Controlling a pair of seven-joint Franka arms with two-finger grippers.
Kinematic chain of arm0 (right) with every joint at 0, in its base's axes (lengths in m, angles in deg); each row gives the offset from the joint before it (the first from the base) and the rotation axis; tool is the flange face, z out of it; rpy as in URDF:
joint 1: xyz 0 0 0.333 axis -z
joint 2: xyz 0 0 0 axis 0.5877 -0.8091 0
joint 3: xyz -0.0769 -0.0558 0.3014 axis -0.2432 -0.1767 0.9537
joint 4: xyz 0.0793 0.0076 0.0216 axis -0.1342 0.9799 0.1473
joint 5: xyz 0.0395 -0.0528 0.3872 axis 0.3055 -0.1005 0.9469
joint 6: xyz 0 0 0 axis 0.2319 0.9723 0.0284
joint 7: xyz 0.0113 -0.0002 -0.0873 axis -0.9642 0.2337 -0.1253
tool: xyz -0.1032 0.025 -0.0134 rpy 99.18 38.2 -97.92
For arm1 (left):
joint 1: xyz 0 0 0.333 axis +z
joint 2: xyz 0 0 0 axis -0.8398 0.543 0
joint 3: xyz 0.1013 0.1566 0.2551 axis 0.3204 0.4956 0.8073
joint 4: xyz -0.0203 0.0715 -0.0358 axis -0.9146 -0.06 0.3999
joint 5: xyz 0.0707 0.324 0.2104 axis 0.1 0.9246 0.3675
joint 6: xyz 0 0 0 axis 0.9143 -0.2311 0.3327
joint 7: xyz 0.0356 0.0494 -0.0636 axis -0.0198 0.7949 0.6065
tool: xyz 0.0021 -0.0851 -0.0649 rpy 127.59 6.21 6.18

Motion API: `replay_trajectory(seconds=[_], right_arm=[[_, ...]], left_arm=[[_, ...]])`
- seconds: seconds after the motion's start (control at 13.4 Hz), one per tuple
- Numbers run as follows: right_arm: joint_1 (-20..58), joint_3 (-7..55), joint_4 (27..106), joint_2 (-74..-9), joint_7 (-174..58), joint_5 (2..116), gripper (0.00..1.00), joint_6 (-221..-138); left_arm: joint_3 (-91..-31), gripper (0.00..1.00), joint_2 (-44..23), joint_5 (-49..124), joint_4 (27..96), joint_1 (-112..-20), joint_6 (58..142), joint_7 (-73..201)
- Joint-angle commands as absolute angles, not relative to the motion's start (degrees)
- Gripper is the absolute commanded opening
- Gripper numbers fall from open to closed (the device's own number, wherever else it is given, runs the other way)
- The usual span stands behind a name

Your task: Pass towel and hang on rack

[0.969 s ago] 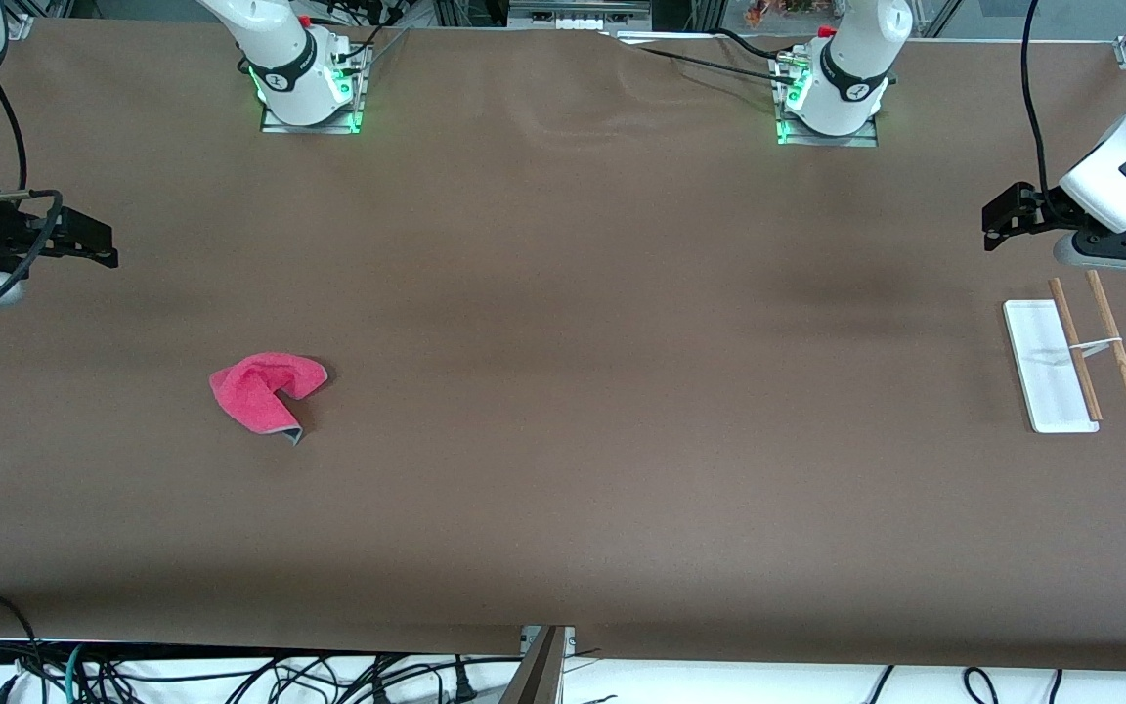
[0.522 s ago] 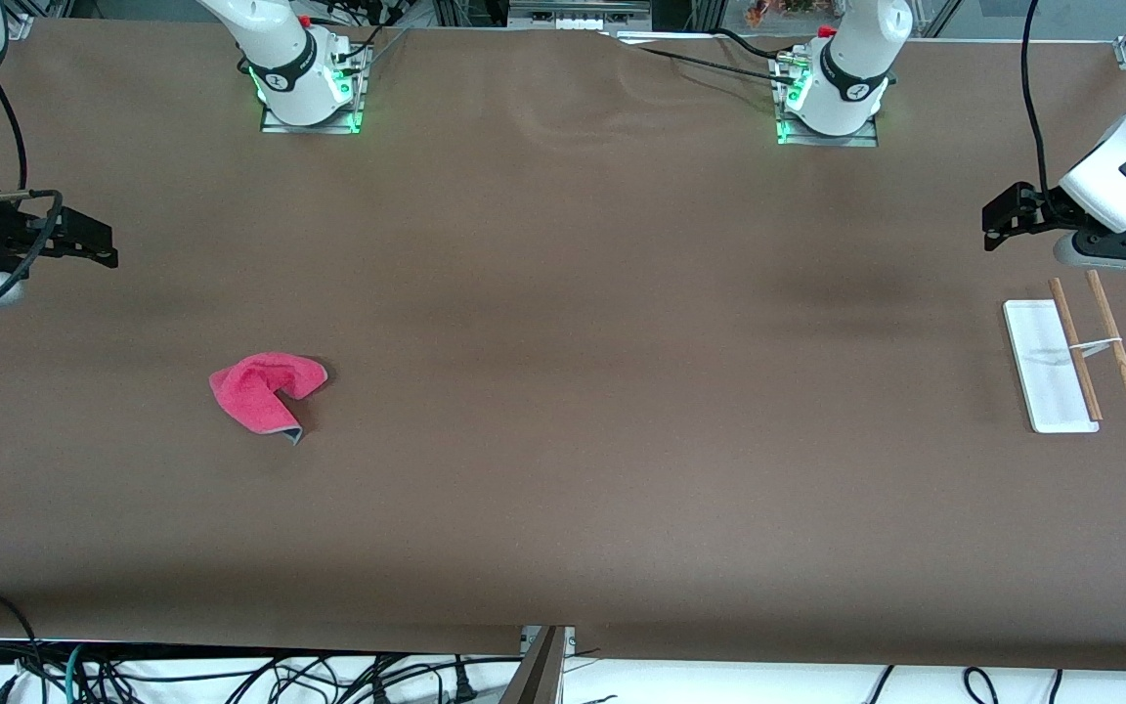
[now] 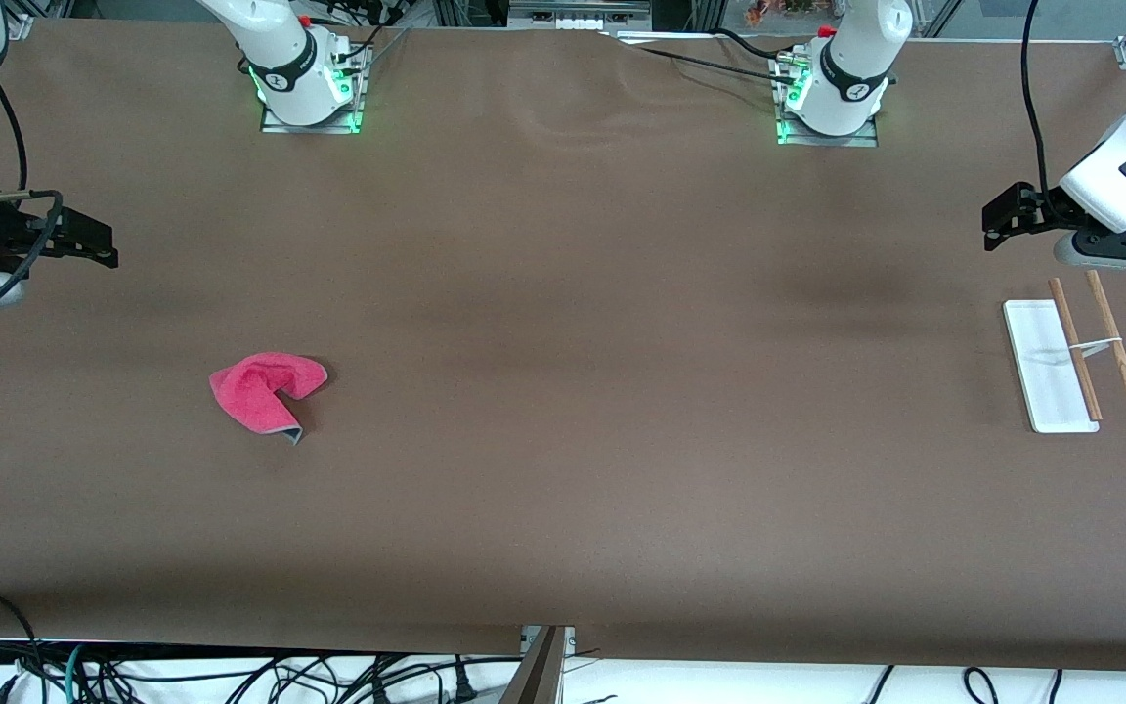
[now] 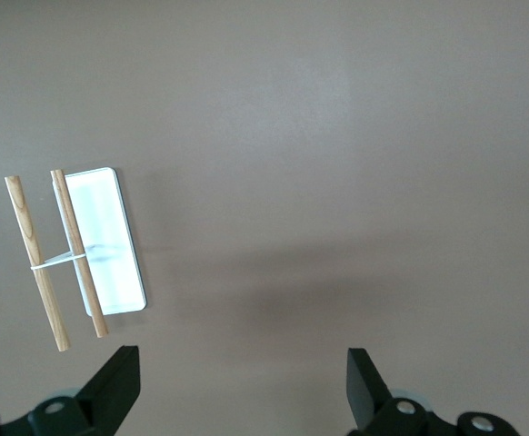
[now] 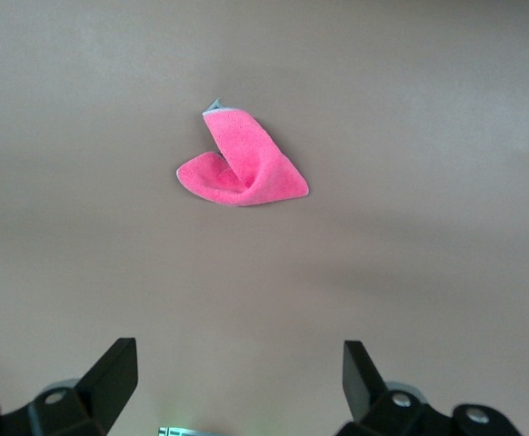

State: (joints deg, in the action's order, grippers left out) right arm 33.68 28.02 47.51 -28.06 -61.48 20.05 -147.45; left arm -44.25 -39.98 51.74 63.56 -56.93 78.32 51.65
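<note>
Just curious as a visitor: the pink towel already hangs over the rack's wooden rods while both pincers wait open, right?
Not quite. The towel lies crumpled on the table near the right arm's end, as the front view shows; the rack is bare. The left pincer and right pincer do wait open.

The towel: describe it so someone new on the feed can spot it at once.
Start at the brown table and go toward the right arm's end, where the open right gripper waits in the air. The towel lies crumpled on the table, nearer to the front camera than what that gripper is over. It is the only bright pink-red soft thing; the rack at the left arm's end is white and wooden.
</note>
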Motion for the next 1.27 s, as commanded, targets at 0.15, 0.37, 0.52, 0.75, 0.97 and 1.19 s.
replay_trajectory(seconds=[0.15,0.37,0.52,0.75,0.97,1.19], right_arm=[[34.1,28.6,48.7,-27.4,-60.6,19.7,1.0,-147.8],[34.1,28.6,48.7,-28.6,-60.6,19.3,1.0,-148.6],[34.2,28.6,48.7,-30.1,-60.6,19.6,1.0,-150.1],[32.7,28.6,49.2,-34.3,-60.6,19.2,1.0,-154.8],[32.7,28.6,49.8,-40.6,-60.6,19.3,1.0,-160.7],[32.7,28.6,53.2,-45.8,-60.6,19.3,1.0,-169.4]], left_arm=[[-44.5,1.0,-39.1,50.4,61.6,-56.6,76.8,50.9],[-44.5,1.0,-39.1,50.4,61.6,-56.5,76.8,50.8],[-44.5,1.0,-39.1,50.4,61.6,-56.5,76.8,50.7],[-44.5,1.0,-39.2,50.4,61.6,-56.5,76.8,50.7],[-44.5,1.0,-39.2,50.4,61.6,-56.5,76.8,50.7],[-44.5,1.0,-39.2,50.4,61.6,-56.5,76.8,50.6]])
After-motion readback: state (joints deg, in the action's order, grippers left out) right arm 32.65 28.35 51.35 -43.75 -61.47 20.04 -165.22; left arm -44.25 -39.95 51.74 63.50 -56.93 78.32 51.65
